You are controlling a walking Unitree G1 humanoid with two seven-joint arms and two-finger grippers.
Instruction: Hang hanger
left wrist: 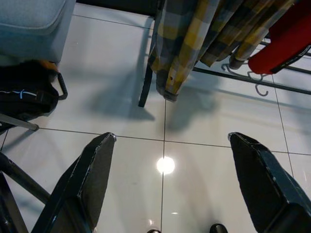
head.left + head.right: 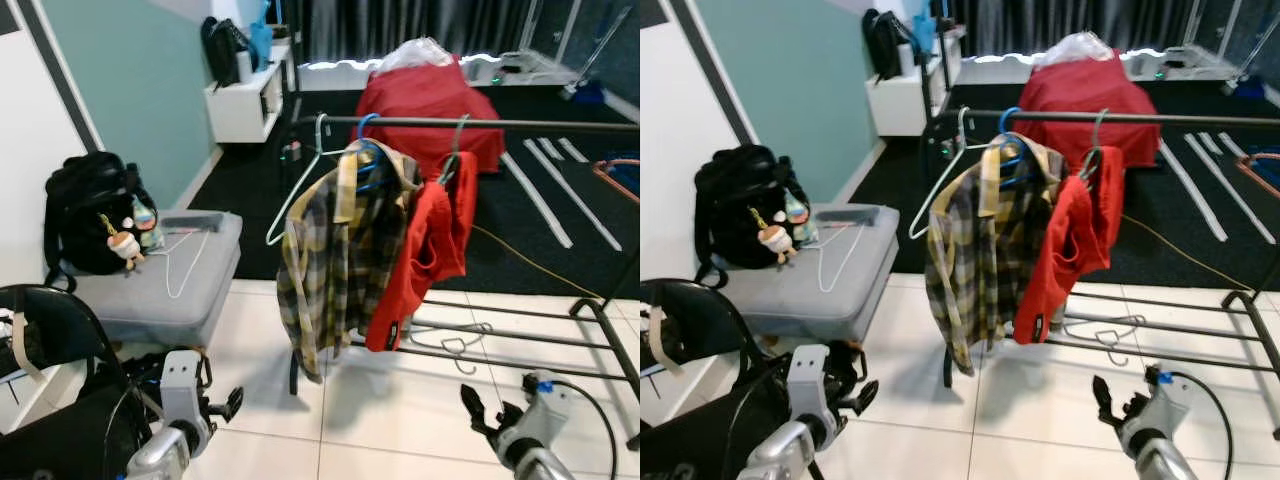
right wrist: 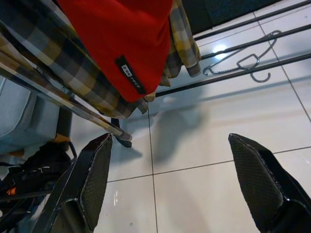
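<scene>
White floor tiles [image 2: 400, 420] run up to a dark carpet [image 2: 540, 240], and a metal clothes rack [image 2: 480, 124] stands across the seam between them. On its top rail hang a yellow plaid shirt [image 2: 335, 255] on a blue hanger [image 2: 368, 165] and a red garment [image 2: 425, 250] on a grey-green hanger [image 2: 455, 140]; just left of the shirt an empty white hanger [image 2: 295, 195] hooks over the same rail. Another wire hanger [image 2: 455, 345] lies on the rack's lower bars, and a thin white cable [image 2: 185, 265] rests on the grey ottoman [image 2: 165, 285] beside a black backpack [image 2: 90, 210] with a small plush charm [image 2: 125, 243]. A red-covered mound [image 2: 430, 105] sits on the carpet behind the rack. The left gripper [image 2: 228, 405] hangs low over the tiles near a black bag [image 1: 26, 94], its fingers [image 1: 95, 179] spread wide with nothing between them. The right gripper [image 2: 485, 412] is likewise low, before the rack's base, its fingers [image 3: 92, 179] parted and empty, with the hem of the red garment above them.
</scene>
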